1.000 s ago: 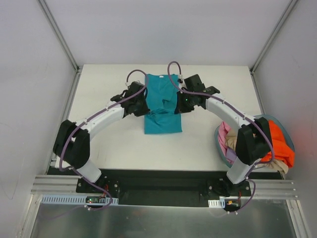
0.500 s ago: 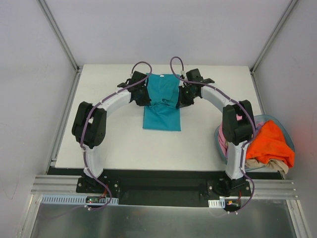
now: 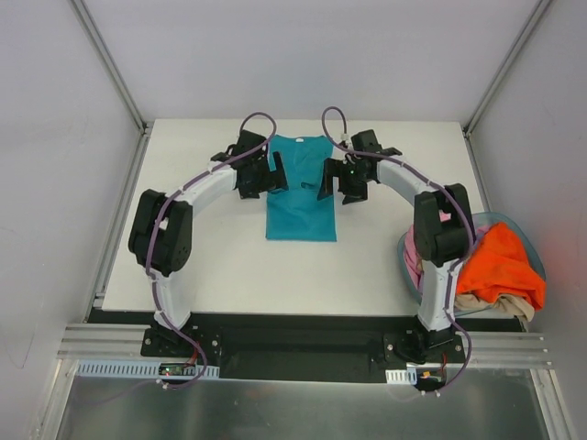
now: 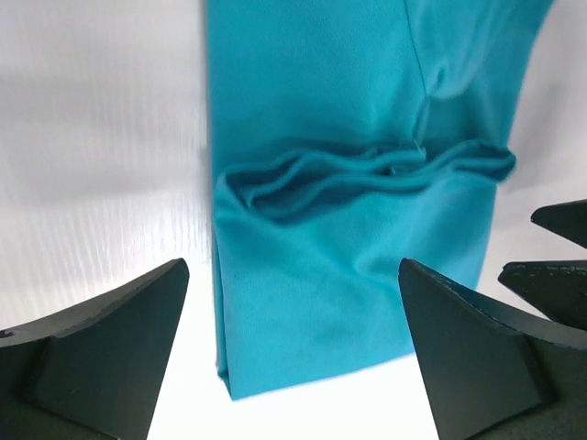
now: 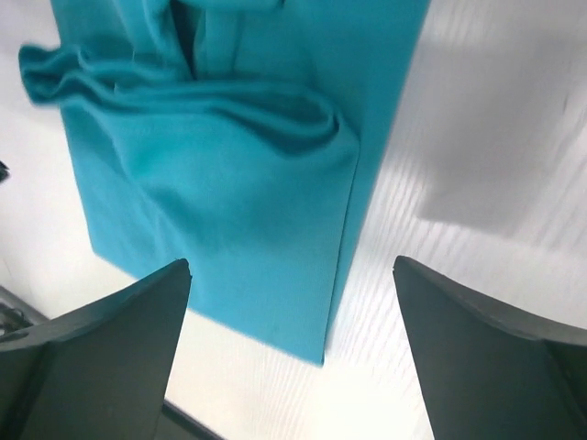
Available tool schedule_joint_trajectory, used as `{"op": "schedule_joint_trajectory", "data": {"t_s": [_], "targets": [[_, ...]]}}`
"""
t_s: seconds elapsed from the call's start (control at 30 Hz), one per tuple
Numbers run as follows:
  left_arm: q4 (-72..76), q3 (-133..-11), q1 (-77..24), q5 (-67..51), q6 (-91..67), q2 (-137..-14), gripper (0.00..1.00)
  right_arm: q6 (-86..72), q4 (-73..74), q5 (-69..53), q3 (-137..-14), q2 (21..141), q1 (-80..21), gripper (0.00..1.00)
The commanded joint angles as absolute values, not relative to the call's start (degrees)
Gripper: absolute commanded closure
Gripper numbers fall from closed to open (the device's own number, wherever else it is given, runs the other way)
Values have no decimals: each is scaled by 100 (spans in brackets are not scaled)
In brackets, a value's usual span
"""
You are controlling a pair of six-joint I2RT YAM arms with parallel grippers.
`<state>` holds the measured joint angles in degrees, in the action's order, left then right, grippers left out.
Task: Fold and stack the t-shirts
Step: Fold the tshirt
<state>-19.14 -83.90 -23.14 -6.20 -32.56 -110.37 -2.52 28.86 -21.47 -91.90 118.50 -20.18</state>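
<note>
With the left claw [image 4: 292, 266] and right claw [image 5: 291, 266] both spread wide and empty, the teal t-shirt [image 3: 301, 197] lies seemingly half-folded (the other t-shirts [image 3: 500, 261] wait in the basket [image 3: 535, 249]).

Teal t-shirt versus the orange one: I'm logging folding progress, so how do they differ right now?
The teal t-shirt lies on the table, folded into a narrow strip; the orange t-shirt sits crumpled in the basket. The teal t-shirt lies between the left gripper and right gripper, jaws open on both; the orange t-shirt is off to the right, away from both. Both are plain, single-colour cloth.
</note>
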Motion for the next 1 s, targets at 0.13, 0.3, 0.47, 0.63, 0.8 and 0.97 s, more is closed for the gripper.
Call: {"op": "schedule_joint_trajectory", "data": {"t_s": [0.13, 0.3, 0.47, 0.63, 0.8, 0.97], "targets": [[-1679, -6552, -2373, -993, -3656, -9344, 1, -808, 2189, -2522, -7236, 9862, -2065, 3], [-1398, -5477, -2391, -1037, -4033, -8667, 3, -1010, 1917, -2540, -6329, 9466, -2241, 3], [-827, -4913, -2382, -1309, -4236, -8630, 10, -1257, 1618, -2593, -5880, 9510, -2311, 4], [-668, -4992, -2382, -1379, -4359, -9017, 25, -1380, 1494, -2400, -5906, 9790, -2320, 24], [-580, -5159, -2382, -1476, -4394, -9395, 39, -1477, 1476, -2320, -6126, 10212, -2320, 41], [-571, -5212, -2382, -1406, -4395, -9597, 49, -1538, 1494, -2171, -6108, 10371, -2320, 59]]}}
